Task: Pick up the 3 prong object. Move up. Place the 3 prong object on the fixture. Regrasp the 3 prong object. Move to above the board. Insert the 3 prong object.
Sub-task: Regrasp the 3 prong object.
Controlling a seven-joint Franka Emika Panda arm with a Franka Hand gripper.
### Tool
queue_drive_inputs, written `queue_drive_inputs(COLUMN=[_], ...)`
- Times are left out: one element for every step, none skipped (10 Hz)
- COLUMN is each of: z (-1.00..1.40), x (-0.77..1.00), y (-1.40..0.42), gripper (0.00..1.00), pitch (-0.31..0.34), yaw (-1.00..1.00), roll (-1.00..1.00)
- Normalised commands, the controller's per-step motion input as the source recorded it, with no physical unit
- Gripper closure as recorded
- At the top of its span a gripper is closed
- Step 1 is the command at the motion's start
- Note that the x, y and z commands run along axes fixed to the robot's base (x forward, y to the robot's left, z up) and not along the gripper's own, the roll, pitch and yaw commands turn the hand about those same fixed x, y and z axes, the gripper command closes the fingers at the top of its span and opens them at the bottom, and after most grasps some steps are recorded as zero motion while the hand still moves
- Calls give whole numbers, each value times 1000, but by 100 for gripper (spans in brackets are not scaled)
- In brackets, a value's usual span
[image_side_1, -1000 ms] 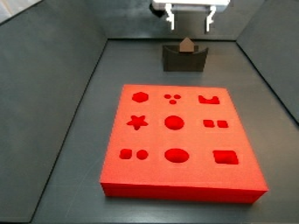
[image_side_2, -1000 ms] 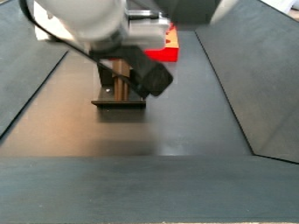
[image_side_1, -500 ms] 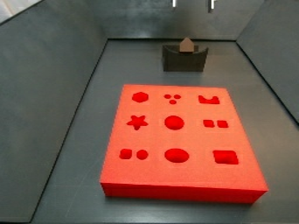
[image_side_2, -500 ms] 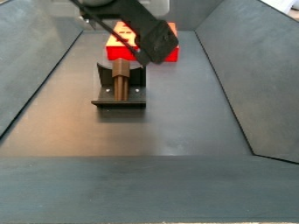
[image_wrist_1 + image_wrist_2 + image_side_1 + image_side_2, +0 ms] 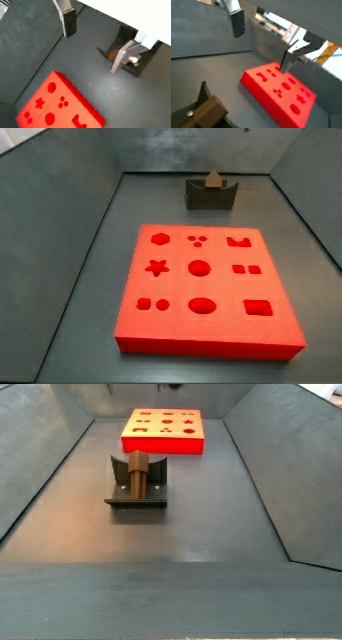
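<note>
The small brown wooden 3 prong object [image 5: 138, 474] sits in the dark notched fixture [image 5: 136, 494] at frame centre-left, while the tool [image 5: 93, 42] hangs above, wide open and empty.

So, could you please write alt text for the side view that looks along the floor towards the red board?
The 3 prong object, a brown wooden piece, rests in the dark fixture on the grey floor, nothing gripping it. Beyond it lies the red board with its shaped cutouts. The claw is out of this view; in a wrist view it hangs open above.

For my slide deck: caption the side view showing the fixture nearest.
3 prong object resting in the fixture, board behind, end effector out of frame.
</note>
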Motion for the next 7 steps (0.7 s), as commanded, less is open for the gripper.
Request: queue_drive_inputs(z=[16,-4,3,11,4,0,0], x=[-15,-8,-14,-30,-30,-30,-28], y=[-1,-5,-11,-20,-23,-23,-21], gripper=[0,0,0,0,0,0,0], pitch=[15,14,12,5,1,-5,-11], yaw=[37,38,38,39,39,40,41], roll=[1000,1000,1000,1000,1000,1000,1000])
